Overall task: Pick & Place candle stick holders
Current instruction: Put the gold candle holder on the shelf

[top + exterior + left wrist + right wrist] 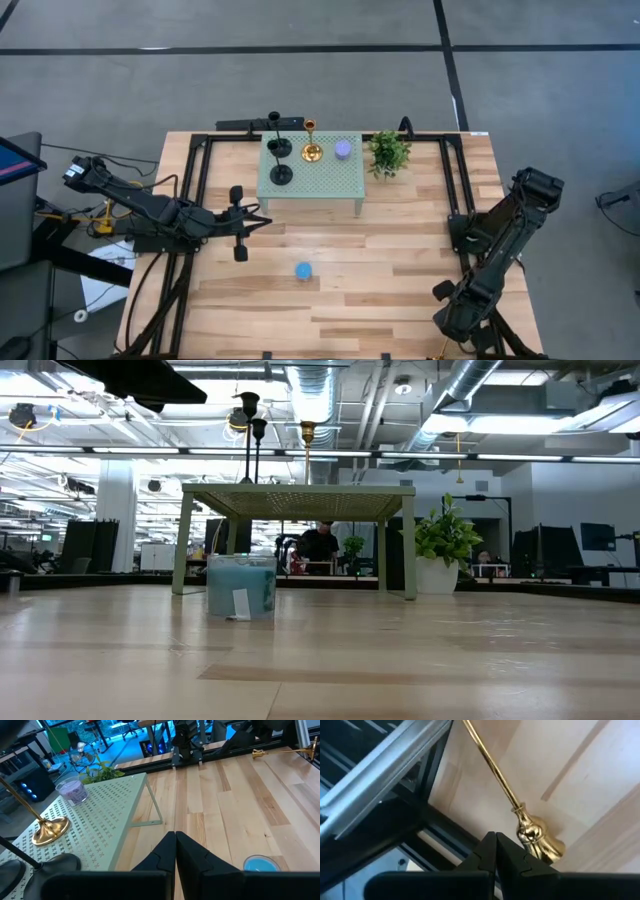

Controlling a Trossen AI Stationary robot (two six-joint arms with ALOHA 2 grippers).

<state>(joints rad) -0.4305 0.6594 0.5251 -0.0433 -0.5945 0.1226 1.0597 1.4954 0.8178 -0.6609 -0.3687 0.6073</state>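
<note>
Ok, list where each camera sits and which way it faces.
High: above the table, looking straight down; the left arm and right arm both show.
Low: at tabletop height, facing level across at the stand; the left arm's hand shows.
Left wrist: on the left arm, facing past its shut left hand toward stand and cup.
Right wrist: on the right arm, facing past its shut right hand at a gold holder lying on the table.
Shared: high, low and left wrist all show stand and cup.
</note>
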